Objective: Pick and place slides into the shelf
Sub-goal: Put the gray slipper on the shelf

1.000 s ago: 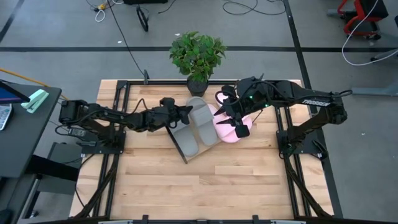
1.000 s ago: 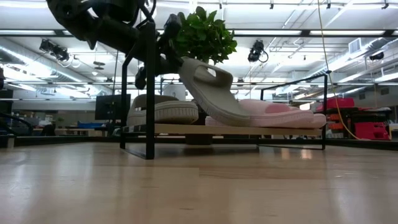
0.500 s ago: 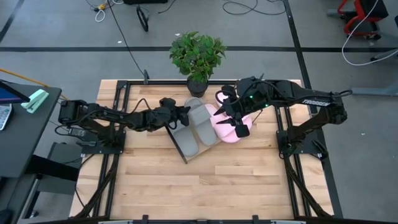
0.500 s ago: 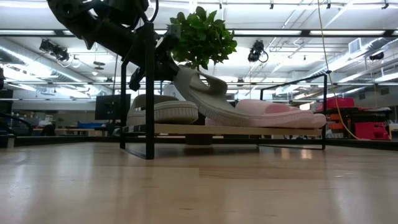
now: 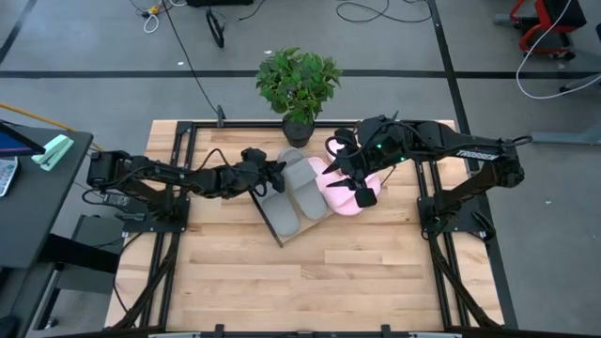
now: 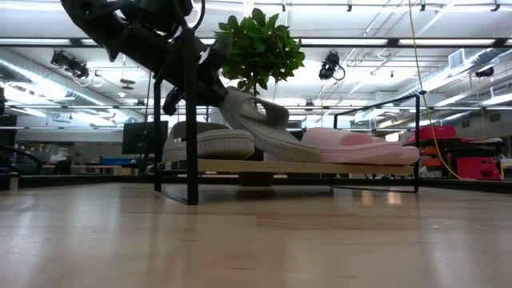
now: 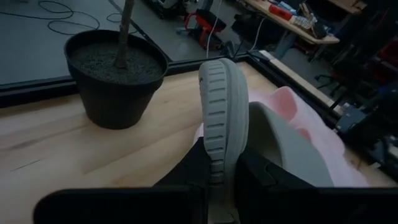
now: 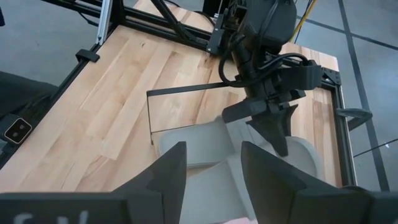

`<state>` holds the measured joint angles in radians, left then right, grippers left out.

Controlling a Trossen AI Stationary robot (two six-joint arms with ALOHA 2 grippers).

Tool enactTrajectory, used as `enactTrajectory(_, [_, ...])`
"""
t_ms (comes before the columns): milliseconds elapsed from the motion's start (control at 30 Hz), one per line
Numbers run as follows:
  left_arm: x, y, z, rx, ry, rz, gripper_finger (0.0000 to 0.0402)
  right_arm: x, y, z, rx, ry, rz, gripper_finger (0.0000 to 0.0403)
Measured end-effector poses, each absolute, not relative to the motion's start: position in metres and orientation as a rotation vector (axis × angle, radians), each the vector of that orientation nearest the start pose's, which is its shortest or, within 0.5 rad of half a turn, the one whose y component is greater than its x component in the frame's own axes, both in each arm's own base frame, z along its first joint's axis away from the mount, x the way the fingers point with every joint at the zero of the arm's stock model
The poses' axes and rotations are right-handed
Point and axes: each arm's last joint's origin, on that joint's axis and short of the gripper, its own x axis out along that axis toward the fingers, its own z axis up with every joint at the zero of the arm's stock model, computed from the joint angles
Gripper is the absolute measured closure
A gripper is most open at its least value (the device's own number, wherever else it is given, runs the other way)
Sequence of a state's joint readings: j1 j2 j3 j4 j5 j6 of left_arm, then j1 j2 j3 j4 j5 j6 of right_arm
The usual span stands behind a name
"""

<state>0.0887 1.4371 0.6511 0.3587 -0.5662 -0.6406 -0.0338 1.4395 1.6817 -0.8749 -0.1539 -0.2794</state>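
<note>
Here the left arm reaches in across the wooden tabletop (image 5: 310, 282), and the left gripper (image 5: 278, 173) is clamped narrowly on the edge of a grey slide (image 6: 260, 128), its fingers (image 7: 186, 177) pinching the ribbed sole from both sides. In the low view this sandal is tilted, toe raised in the grip and heel down on the shelf (image 6: 320, 167). Beside it, the other grey slide (image 6: 210, 141) lies flat on the slanted board. Behind the shelf stands a potted plant (image 5: 299, 83). Further right, the pale pink slides (image 5: 340, 191) rest on the shelf's right part. The right gripper (image 5: 361, 192) hovers over them, fingers (image 8: 168, 177) parted with nothing between them.
</note>
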Motion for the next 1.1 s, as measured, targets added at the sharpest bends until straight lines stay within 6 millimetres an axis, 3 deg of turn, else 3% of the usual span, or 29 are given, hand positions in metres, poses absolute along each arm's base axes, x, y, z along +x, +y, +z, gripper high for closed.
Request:
enactTrajectory(600, [0.286,0.041,0.184,-0.423,0.282,0.755,0.0355,0.288,0.011,0.427,-0.235,0.576,0.256,0.0245])
enactTrajectory(1100, [0.288,0.048,0.183,-0.423,0.286,0.744,0.0355,0.288,0.011,0.428,-0.240,0.568,0.257,0.0245])
